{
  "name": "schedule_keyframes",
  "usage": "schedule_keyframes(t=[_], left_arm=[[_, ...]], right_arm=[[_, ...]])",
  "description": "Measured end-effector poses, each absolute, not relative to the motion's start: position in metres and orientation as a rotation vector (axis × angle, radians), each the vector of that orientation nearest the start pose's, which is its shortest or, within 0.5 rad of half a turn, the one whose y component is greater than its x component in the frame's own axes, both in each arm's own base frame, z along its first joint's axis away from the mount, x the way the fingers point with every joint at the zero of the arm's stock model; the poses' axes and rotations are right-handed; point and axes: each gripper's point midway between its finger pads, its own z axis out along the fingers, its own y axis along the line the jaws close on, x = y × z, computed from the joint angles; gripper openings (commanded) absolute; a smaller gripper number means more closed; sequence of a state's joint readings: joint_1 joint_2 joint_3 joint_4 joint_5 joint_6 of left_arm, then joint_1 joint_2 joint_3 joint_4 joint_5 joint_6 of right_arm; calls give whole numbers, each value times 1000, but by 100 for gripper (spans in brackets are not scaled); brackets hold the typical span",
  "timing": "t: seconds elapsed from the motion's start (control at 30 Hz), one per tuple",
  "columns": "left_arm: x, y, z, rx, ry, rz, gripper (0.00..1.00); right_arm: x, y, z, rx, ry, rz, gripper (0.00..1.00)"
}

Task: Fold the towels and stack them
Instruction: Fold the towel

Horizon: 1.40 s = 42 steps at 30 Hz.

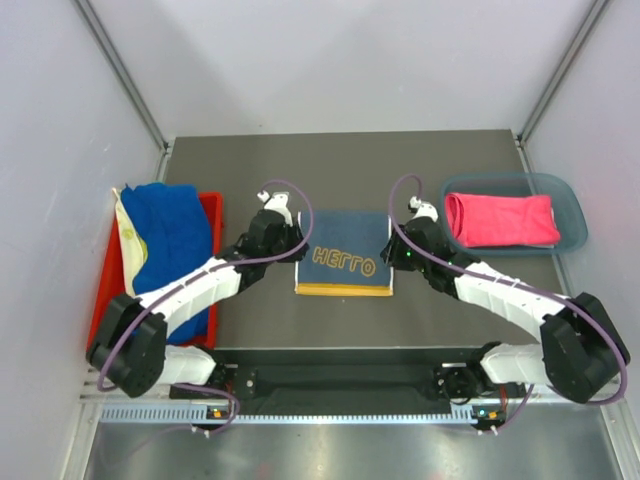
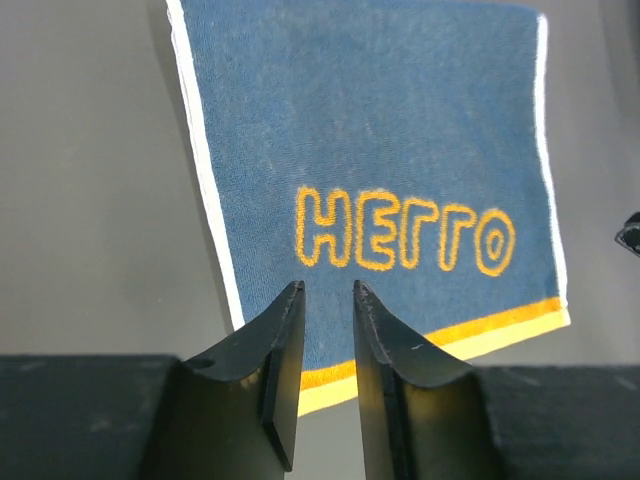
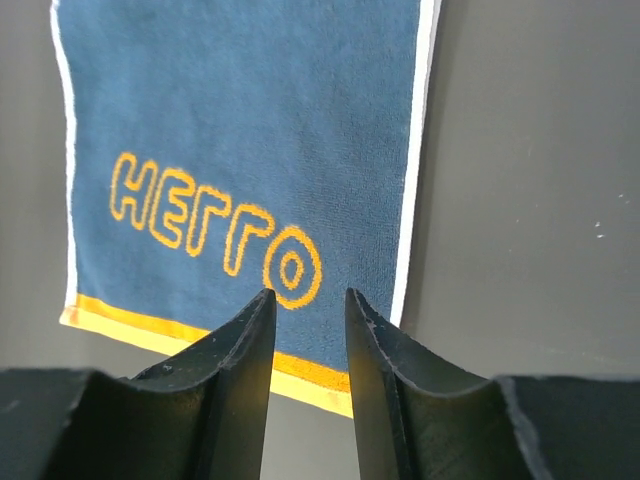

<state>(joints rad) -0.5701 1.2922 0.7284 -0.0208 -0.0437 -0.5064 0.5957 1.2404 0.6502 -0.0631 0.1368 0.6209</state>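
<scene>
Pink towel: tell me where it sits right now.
In the top view, the pink towel lies folded inside the teal bin on the table's right side, to the right of the navy towel.

Orange outlined "HELLO" stands on the navy towel (image 2: 380,130).

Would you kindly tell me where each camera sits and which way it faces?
Top external: above, behind the bases, looking down on the table; left arm and right arm show.
Left wrist: on the left arm, looking past the open left gripper at the HELLO towel.
Right wrist: on the right arm, past the open right gripper at that towel.
Shared: all three show the towel.
</scene>
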Motion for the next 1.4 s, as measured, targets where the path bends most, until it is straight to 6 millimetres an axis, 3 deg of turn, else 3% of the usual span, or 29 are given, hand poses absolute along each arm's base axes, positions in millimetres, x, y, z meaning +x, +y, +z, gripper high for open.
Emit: schedule_keyframes(t=[0.2,0.4,0.53,0.7,0.87,0.97,1.1,1.27,1.4], left_arm=[[308,-210,90,39,2305,-513,31],[315,-207,82,19,2329,-461,32],[345,-220,92,8,2310,-476,31],[391,-239,99,-3,2286,-533,29],[429,-256,83,4,2303,-592,27],[440,-257,63,-1,2339,-607,26],[446,-249,36,-22,2389,-594,25],[455,-243,36,-41,2373,-592,25],[457,-239,36,-54,2368,-571,24]], right_arm=[[287,197,84,97,2308,487,36],[296,198,79,70,2337,456,35],[326,218,96,34,2324,507,31],[372,262,109,-25,2306,650,20],[413,305,88,-62,2332,820,15],[425,315,64,-49,2371,893,13],[430,311,30,9,2433,975,13],[446,296,36,59,2388,1042,13],[456,269,32,138,2372,1065,13]])
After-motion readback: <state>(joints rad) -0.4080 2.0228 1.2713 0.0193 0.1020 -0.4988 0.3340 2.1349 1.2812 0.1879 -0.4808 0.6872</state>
